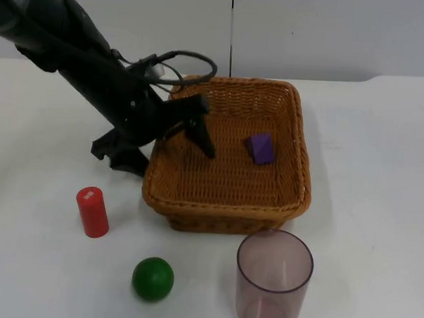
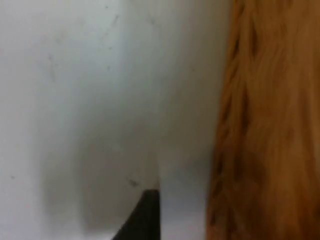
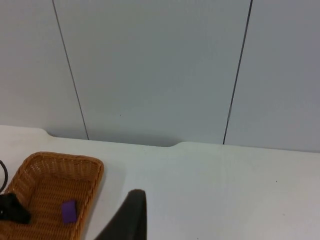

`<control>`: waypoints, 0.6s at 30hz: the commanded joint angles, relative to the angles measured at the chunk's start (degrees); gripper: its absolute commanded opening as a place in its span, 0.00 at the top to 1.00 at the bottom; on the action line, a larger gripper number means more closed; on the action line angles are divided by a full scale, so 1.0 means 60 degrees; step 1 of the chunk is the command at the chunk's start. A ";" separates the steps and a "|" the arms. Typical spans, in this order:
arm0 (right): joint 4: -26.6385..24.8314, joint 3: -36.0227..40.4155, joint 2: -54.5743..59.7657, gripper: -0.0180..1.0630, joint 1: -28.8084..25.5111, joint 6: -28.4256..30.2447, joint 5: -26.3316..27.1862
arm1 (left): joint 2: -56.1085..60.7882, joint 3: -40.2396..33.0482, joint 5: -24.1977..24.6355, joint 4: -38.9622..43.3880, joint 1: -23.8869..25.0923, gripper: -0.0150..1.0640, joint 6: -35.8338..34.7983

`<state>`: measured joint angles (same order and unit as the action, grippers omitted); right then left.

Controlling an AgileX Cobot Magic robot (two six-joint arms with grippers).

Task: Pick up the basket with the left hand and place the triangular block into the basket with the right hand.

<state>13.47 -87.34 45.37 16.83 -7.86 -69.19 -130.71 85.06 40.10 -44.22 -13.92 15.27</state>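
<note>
The small purple triangular block (image 1: pixel 259 148) lay on the woven floor of the brown wicker basket (image 1: pixel 227 205), right of the basket's centre, well apart from the left gripper (image 1: pixel 172 132). That gripper sat at the basket's left rim in the top view, one black finger (image 1: pixel 200 130) reaching down inside the wall and the other outside it, so the rim stood between them; whether they were pressing on the wicker I could not tell. From the left wrist, a black fingertip (image 2: pixel 142 215) stood over white table (image 2: pixel 75 100) just beside the basket's coarse plaited wall (image 2: pixel 265 125).

The right gripper hung away from the work, its dark fingertip (image 3: pixel 127 217) looking across the table toward the grey partition wall (image 3: pixel 160 65), the basket (image 3: pixel 47 192) and block (image 3: pixel 69 211) far off; how wide it stood I could not make out.

In the top view, open table lay right of the basket. Before it stood a translucent smoky plastic cup (image 1: pixel 274 278), close to the front rim, a glossy green ball (image 1: pixel 152 278) at lower left, and an upright red cylinder (image 1: pixel 92 211) left of the basket's front corner.
</note>
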 commanded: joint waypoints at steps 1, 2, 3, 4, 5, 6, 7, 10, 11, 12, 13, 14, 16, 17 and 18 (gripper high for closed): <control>0.0021 -0.0021 -0.0057 0.02 -0.0044 0.0149 0.0089 | 0.0316 0.0060 0.0221 0.0076 0.0004 0.01 -0.0087; 0.0021 -0.0021 -0.0057 0.02 -0.0044 0.0182 0.0089 | 0.0447 0.0060 0.0221 0.0255 -0.0017 0.01 -0.0110; 0.0021 -0.0021 -0.0057 0.02 -0.0044 0.0218 0.0089 | 0.0618 0.0060 0.0197 0.0491 -0.0033 0.01 -0.0210; 0.0021 -0.0021 -0.0057 0.02 -0.0044 0.0241 0.0089 | 0.0788 0.0060 0.0160 0.0778 -0.0063 0.01 -0.0407; 0.0021 -0.0021 -0.0057 0.02 -0.0044 0.0320 0.0089 | 0.1001 0.0060 0.0132 0.1238 -0.0066 0.01 -0.0685; 0.0021 -0.0021 -0.0057 0.02 -0.0044 0.0320 0.0089 | 0.1001 0.0060 0.0132 0.1238 -0.0066 0.01 -0.0685; 0.0021 -0.0021 -0.0057 0.02 -0.0044 0.0320 0.0089 | 0.1250 0.0060 0.0074 0.1833 -0.0066 0.01 -0.1045; 0.0021 -0.0021 -0.0057 0.02 -0.0044 0.0320 0.0089 | 0.2088 0.0042 -0.0064 0.3791 -0.0066 0.01 -0.2233; 0.0021 -0.0021 -0.0057 0.02 -0.0044 0.0346 0.0089 | 0.2429 0.0042 -0.0081 0.4439 -0.0066 0.01 -0.2545; 0.0021 -0.0021 -0.0057 0.02 -0.0044 0.0346 0.0089 | 0.2429 0.0042 -0.0081 0.4439 -0.0066 0.01 -0.2545; 0.0021 -0.0021 -0.0057 0.02 -0.0044 0.0385 0.0089 | 0.2720 0.0022 -0.0081 0.4903 -0.0066 0.01 -0.2712; 0.0021 -0.0021 -0.0057 0.02 -0.0044 0.0429 0.0089 | 0.3111 -0.0058 -0.0103 0.5291 -0.0112 0.01 -0.2814; 0.0064 -0.0021 -0.0057 0.02 -0.0044 0.0474 0.0089 | 0.3942 -0.0522 -0.0350 0.5784 -0.0127 0.01 -0.2877; 0.0064 -0.0021 -0.0057 0.02 -0.0044 0.0474 0.0089 | 0.3942 -0.0522 -0.0350 0.5784 -0.0127 0.01 -0.2877; 0.0064 -0.0007 -0.0057 0.02 -0.0044 0.0495 0.0089 | 0.4786 -0.1122 -0.0790 0.5803 -0.0206 0.01 -0.2951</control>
<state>13.47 -87.34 45.37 16.83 -5.49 -69.19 -105.20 79.77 36.38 -10.76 -14.45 -1.52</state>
